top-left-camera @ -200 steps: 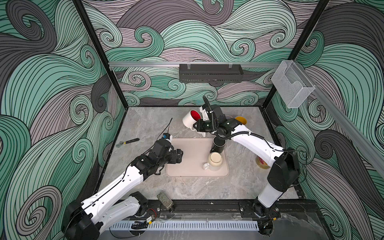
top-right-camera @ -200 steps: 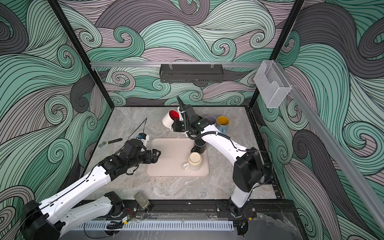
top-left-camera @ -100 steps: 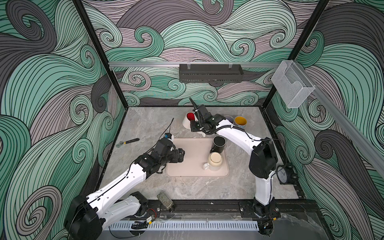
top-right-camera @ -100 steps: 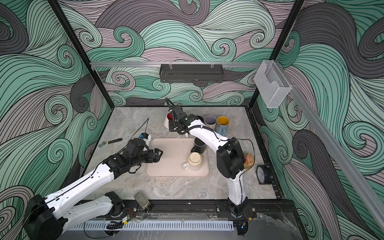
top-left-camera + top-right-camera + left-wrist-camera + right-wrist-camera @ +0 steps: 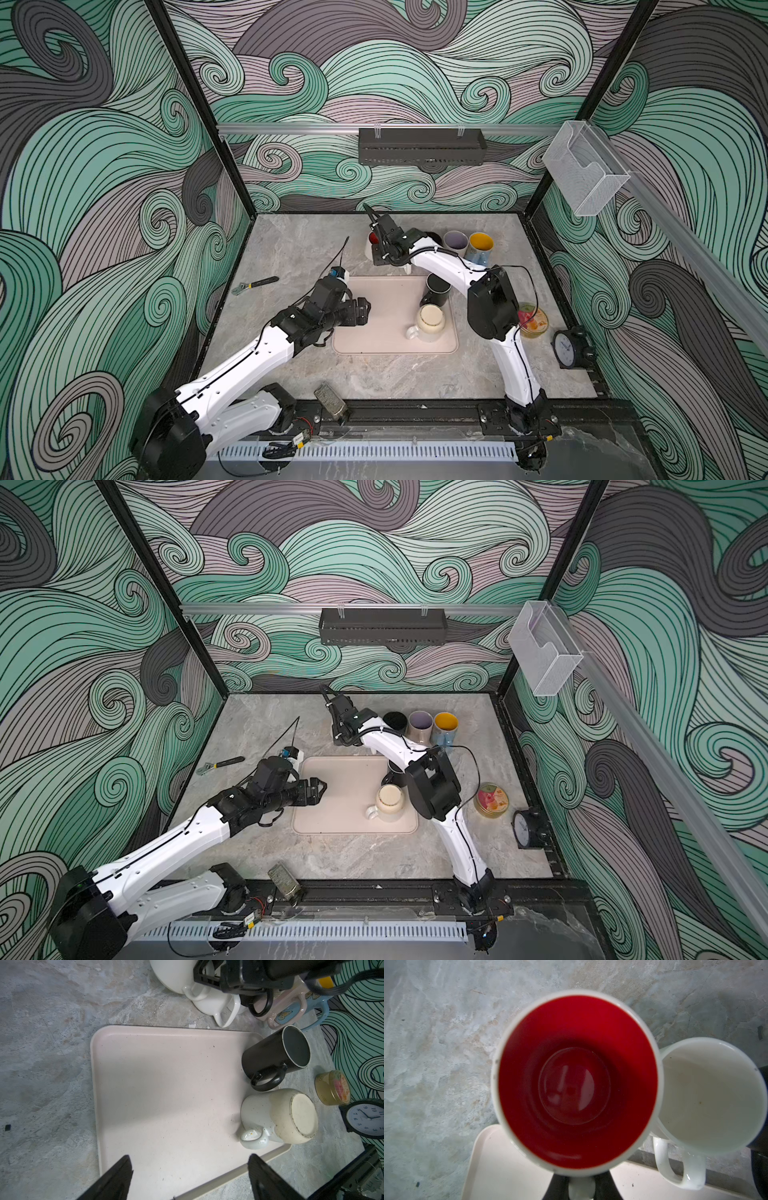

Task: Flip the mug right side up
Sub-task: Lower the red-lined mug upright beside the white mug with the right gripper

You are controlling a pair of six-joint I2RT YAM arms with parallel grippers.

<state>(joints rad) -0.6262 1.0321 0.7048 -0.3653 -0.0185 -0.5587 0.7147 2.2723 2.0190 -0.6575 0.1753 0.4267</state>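
At tray [image 5: 386,328] 9 o'clock edge: left gripper [image 5: 190,1167], fingers spread, empty. Past its 12 o'clock edge: red mug [image 5: 577,1084], mouth up, handle pinched by right gripper [image 5: 580,1186]. On tray, 3 o'clock: cream mug [image 5: 431,322], upside down. Further right: jar [image 5: 532,320], label unreadable; clock [image 5: 367,1118], numerals 9, 10, 11 legible.

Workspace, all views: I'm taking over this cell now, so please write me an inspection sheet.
Surface: grey table, beige tray in the middle.
Job's things: red mug, opening up, in right gripper; cream mug upside down on tray.
Clutter: black mug on tray; white mug, dark mug, grey mug, blue mug at back; wrench, tin, clock, metal item.
Grippers: right gripper fingers shut on red mug's handle; left gripper open, empty, over tray.
Cables: black cable loops off right arm.
Surroundings: wave-patterned walls, black rack, clear holder.
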